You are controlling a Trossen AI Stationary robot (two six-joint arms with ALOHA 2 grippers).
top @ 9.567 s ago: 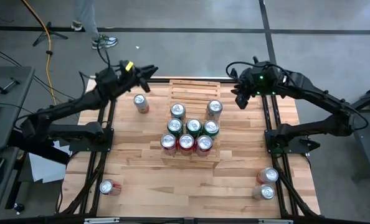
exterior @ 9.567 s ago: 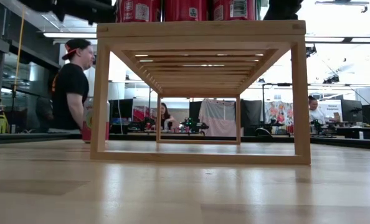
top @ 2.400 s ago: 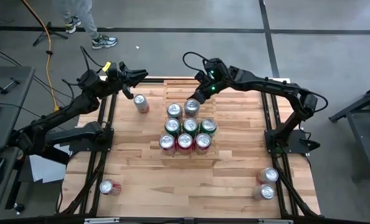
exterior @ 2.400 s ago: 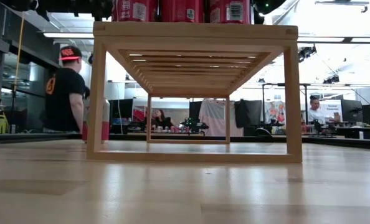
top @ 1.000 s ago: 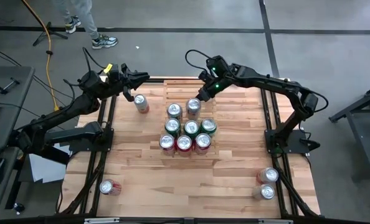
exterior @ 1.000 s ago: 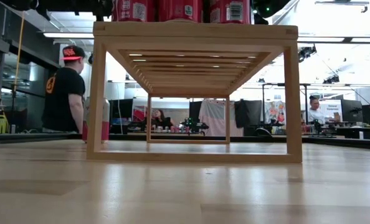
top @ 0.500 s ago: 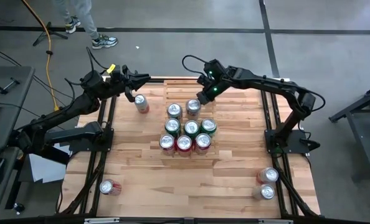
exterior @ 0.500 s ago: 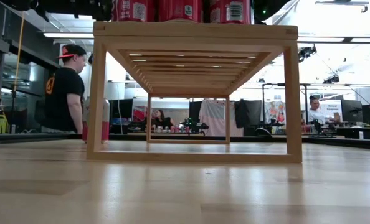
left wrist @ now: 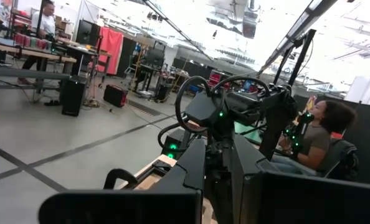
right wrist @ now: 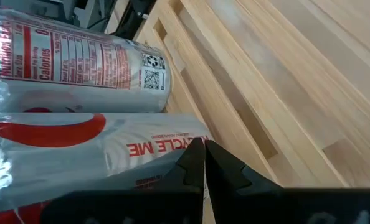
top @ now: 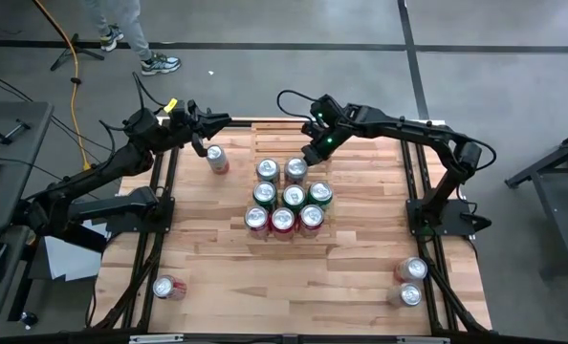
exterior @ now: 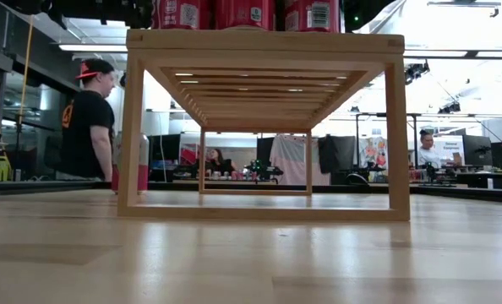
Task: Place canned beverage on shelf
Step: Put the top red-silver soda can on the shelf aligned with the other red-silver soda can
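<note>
The pale-wood slatted shelf (top: 279,139) stands mid-table and carries several upright cans in three rows: silver at the back (top: 267,170), green in the middle (top: 293,197), red at the front (top: 282,220). In the low view the shelf (exterior: 264,40) shows from the side with the red cans (exterior: 251,13) on top. My right gripper (top: 313,154) is shut just behind the back-row silver can (top: 296,169), which fills the right wrist view (right wrist: 79,168) right past the fingertips (right wrist: 203,155). My left gripper (top: 212,119) hovers open at the table's far left, above a lone upright can (top: 215,159). My right gripper's shut fingertips (right wrist: 194,163) stand at the side wall of the back-row silver can (right wrist: 166,155), slanting down from the table's far side. I cannot tell whether they touch it. The can stands upright on the shelf.
A can stands near the table's front left corner (top: 166,287), and two cans stand at the front right (top: 410,270). Bare slats (right wrist: 191,68) lie behind the back row. People stand and sit in the room beyond the table (exterior: 86,127).
My right gripper has moved sideways toward the table's middle, closer to the back-row silver can. That can has moved left, and the shelf has shifted slightly.
</note>
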